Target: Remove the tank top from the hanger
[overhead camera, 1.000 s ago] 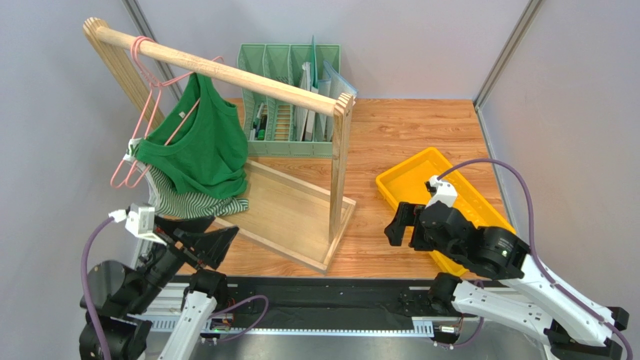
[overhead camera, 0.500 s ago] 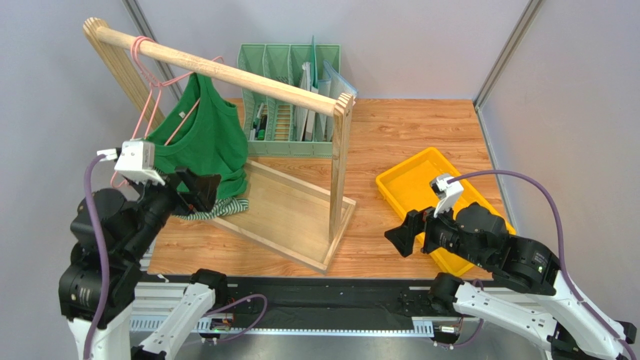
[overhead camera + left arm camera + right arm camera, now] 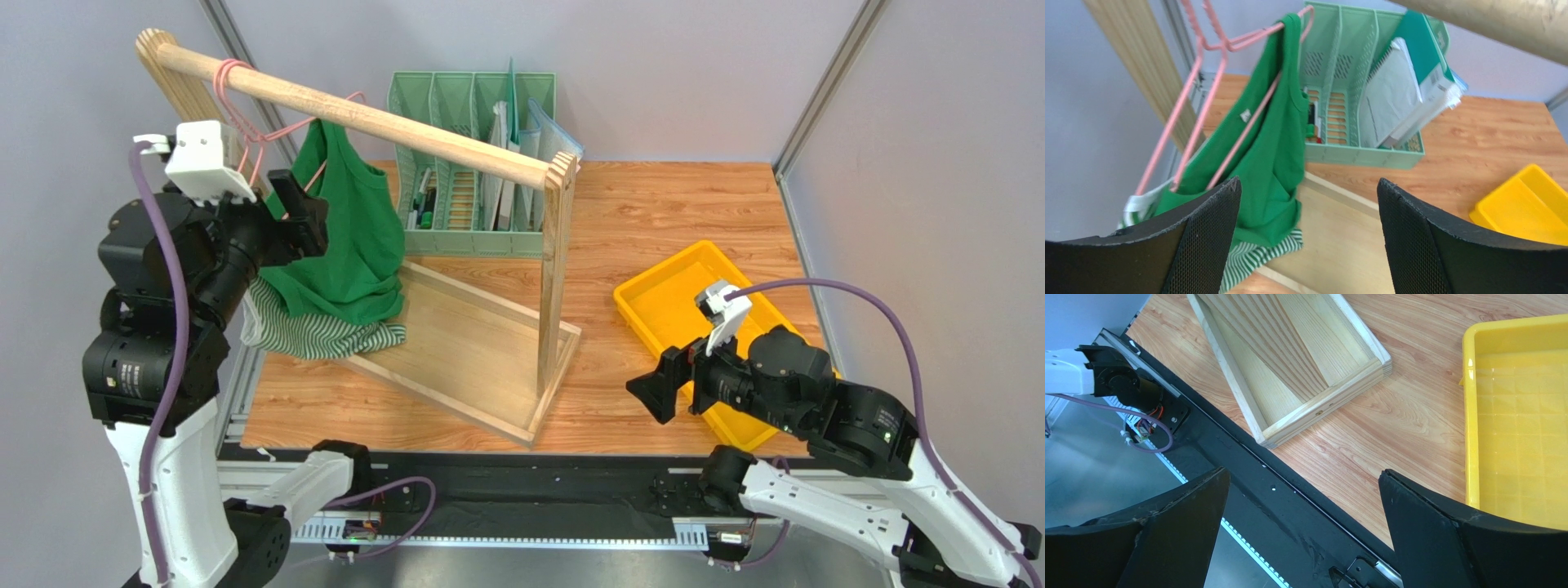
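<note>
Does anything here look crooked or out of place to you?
Yes. The green tank top hangs lopsided on the pink hanger, one strap hooked high, the rest sagging low. Beneath it a striped garment hangs from the same hanger.

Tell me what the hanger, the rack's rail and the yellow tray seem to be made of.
Pink hanger: thin bent rod with a smooth surface, likely coated wire or plastic; I cannot tell which.
Rail: pale round wood, visible grain, matt finish.
Yellow tray: moulded plastic, slightly glossy, with a grid pattern pressed into its floor.
</note>
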You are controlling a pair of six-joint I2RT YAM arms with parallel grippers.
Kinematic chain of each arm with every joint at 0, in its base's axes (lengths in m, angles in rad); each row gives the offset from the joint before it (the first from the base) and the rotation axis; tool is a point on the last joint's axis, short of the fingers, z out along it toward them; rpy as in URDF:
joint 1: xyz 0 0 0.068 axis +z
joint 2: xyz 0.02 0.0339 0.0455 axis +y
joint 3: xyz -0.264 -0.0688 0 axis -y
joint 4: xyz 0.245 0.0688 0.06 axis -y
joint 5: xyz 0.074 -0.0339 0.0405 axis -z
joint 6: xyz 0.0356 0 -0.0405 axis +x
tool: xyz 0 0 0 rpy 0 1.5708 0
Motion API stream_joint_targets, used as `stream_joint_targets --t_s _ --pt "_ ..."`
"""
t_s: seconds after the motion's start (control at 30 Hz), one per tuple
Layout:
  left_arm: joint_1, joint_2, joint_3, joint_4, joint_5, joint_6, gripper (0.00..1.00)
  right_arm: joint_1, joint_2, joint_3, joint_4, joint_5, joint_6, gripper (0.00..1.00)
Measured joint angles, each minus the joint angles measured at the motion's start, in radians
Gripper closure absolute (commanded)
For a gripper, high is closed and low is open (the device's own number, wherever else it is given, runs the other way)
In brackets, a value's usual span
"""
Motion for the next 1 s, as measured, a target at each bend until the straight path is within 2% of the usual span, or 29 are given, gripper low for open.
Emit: stream_joint_targets --t_s 0.07,0.2,0.3,0.5,1.0 --pt "0.028 0.014 0.04 -0.01 -0.008 0.01 0.24 0.0 -0.003 0.006 0.0 -0.008 -0.001 0.0" --pt "0.068 0.015 0.069 -0.037 -0.037 0.043 0.27 0.0 -0.016 0.008 -0.001 -0.023 -0.001 0.0" --pt "0.132 0.022 0.065 -0.046 -0.037 0.068 0.36 0.0 -0.024 0.013 -0.001 -0.033 -0.001 0.0" --pt "0.227 0.05 -0.002 -0.036 0.014 0.09 0.36 0.0 -0.042 0.029 -0.011 -0.043 -0.001 0.0" --pt "0.237 0.095 -0.064 0.011 -0.056 0.161 0.34 0.0 -0.064 0.039 -0.014 -0.05 -0.001 0.0"
